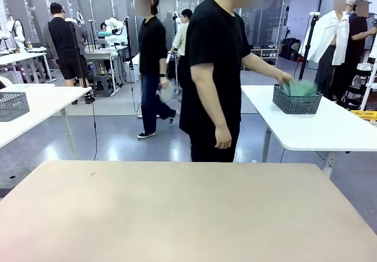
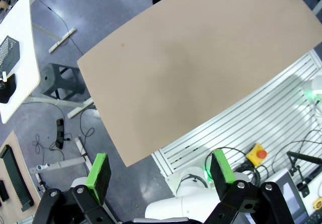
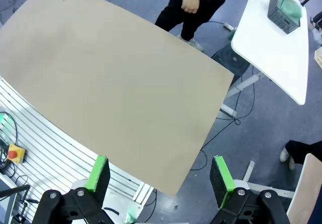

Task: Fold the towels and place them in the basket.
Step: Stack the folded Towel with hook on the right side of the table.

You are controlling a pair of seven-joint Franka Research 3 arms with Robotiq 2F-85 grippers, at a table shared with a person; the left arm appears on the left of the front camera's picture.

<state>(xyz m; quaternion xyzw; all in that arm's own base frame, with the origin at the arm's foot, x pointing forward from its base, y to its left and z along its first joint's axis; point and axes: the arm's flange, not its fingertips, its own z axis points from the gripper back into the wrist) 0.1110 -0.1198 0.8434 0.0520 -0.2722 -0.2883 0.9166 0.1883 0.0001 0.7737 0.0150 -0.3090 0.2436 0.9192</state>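
A person in black stands at the far edge of the tan surface (image 1: 188,209), one hand (image 1: 285,78) reaching toward 3 o'clock into the dark mesh basket (image 1: 296,103) on a white side table (image 1: 330,129), where mint-green towels (image 1: 301,89) sit. Both the left gripper (image 2: 160,176) and right gripper (image 3: 160,176) hover high above, jaws spread wide apart, holding nothing.

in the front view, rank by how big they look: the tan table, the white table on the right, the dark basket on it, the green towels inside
1. tan table, though it is nearest the camera
2. white table
3. dark basket
4. green towels, mostly hidden inside the basket, so their full size is unclear
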